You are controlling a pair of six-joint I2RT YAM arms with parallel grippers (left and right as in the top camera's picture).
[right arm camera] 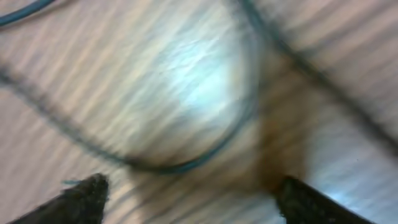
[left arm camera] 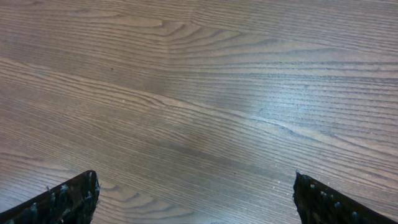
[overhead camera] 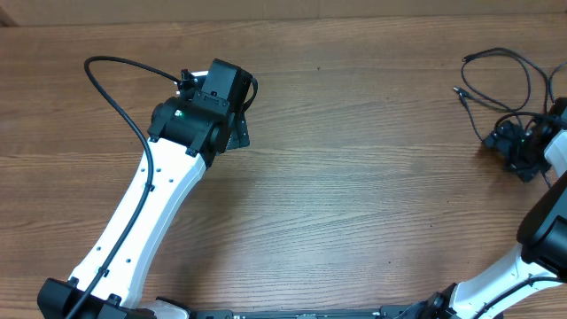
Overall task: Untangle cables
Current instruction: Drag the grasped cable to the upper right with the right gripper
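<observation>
The cables lie in loose loops at 2 o'clock on the table. The right gripper hangs just over them, fingers spread, holding nothing. The left gripper, at 10 o'clock, is spread wide over the wood.

The right wrist view is blurred: the thin black flexible cables on the brown wood-grain table are only soft dark curves, with no plug to be made out. Overhead, at the table's right side, the picture's edge cuts off the cables and the black two-finger right gripper; whether they touch is too small to tell.
</observation>
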